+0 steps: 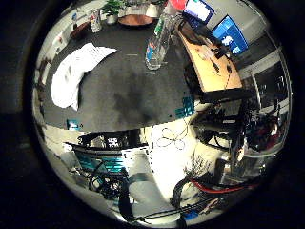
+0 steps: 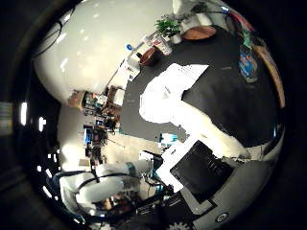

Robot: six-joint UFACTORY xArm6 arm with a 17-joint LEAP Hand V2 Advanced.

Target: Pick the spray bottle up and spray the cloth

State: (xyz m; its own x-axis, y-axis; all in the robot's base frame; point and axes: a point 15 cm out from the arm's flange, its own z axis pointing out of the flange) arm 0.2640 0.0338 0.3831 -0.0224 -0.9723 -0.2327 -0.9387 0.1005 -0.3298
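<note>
Spray bottle (image 1: 159, 40) stands on table (image 1: 124, 95), apart from fingers (image 2: 211, 132)

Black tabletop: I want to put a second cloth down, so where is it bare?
The tabletop is bare between the white cloth and the spray bottle. The far edge is crowded: potted plant, wooden plate, bowl.
</note>
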